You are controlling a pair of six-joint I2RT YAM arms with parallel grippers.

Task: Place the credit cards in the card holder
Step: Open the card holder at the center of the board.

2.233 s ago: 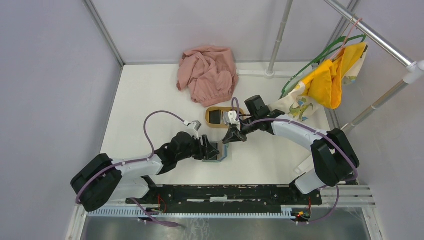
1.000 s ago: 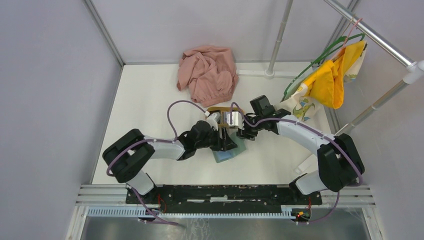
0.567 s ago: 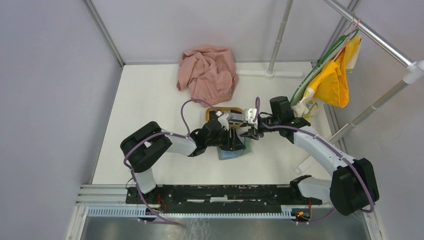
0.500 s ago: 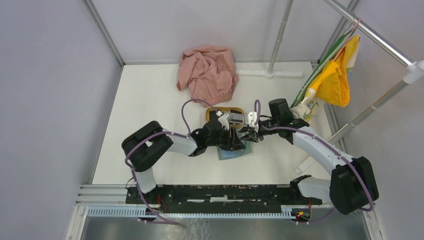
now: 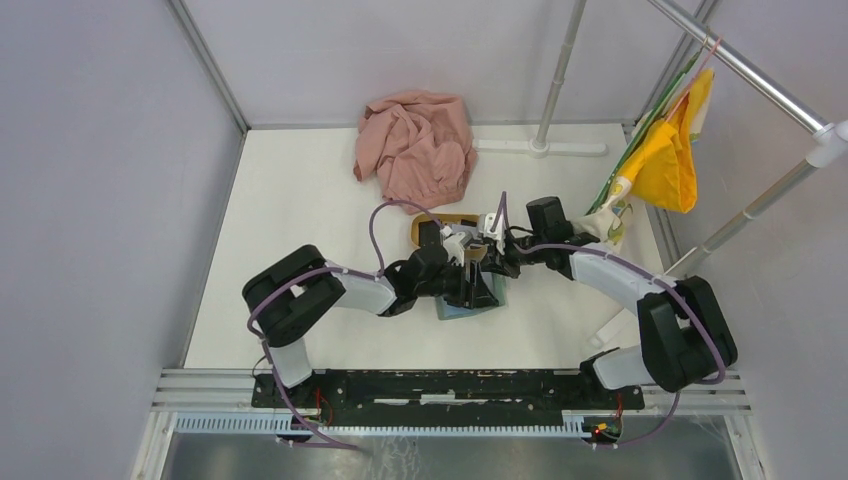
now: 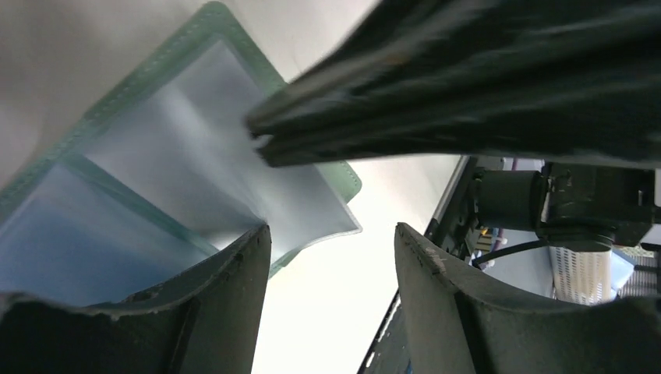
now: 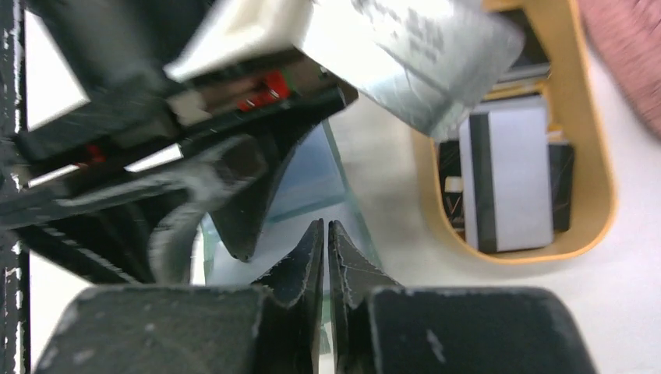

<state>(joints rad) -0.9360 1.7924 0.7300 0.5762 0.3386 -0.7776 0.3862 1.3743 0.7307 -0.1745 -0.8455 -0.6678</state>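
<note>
Since half a sec ago my R arm (image 5: 610,275) is folding its elbow in, and my R pincer (image 7: 326,226) is sliding left, now hanging over the holder (image 6: 156,195). Its jaws are still standing closed tip to tip; I'm seeing nothing between them. My L pincer (image 6: 331,234) is shifting a little. It's staying open, w/ white table (image 5: 290,220) showing in the gap. One finger is overlapping the holder's near part; touching or not, can't tell.

The holder is lying unfolded on the table, blue-grey inside up w/ a green rim, just on the near side of the tray (image 7: 592,156). The cards (image 7: 510,171) are sitting in the tray, a pale one w/ a dark stripe on top and black ones under it.

Both pincers are crowding each other over the holder, so there's little room there. The table is running open to the L and toward the bases. The pink cloth (image 5: 415,148) is lying behind the tray, apart from it. The yellow cloth (image 5: 665,150) is hanging off to the R, beyond my R arm.
</note>
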